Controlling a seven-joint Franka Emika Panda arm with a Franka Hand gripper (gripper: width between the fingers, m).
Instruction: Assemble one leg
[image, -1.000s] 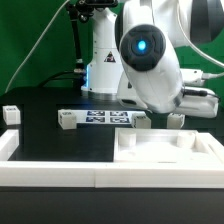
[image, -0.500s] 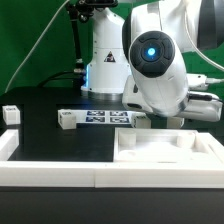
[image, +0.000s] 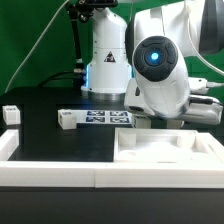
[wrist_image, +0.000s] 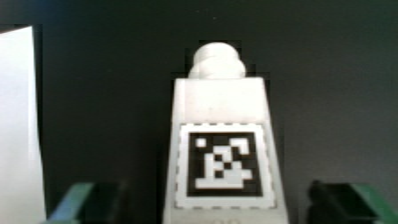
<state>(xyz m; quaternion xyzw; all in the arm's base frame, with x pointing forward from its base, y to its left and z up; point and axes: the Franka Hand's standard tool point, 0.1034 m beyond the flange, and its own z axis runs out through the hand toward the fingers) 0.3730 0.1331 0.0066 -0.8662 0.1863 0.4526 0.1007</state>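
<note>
In the wrist view a white leg (wrist_image: 221, 130) lies on the black table, its square marker tag facing the camera and a rounded peg at its far end. My gripper (wrist_image: 210, 205) is open, and its dark fingers (wrist_image: 80, 202) stand either side of the leg's near end with a gap on each side. In the exterior view the arm's body (image: 160, 75) hides most of the fingers and part of this leg. Other legs show there: one at the far left (image: 10, 113), one by the marker board (image: 66, 121), and one partly hidden by the arm (image: 141, 121).
The large white rimmed tray-like piece (image: 165, 152) lies at the front right of the exterior view. The marker board (image: 104, 118) lies behind it. A white flat edge (wrist_image: 15, 120) shows beside the leg in the wrist view. A white border (image: 40, 170) runs along the table's front.
The arm has moved a little towards the exterior view's right and the leg that showed beside it a second ago still shows in part.
</note>
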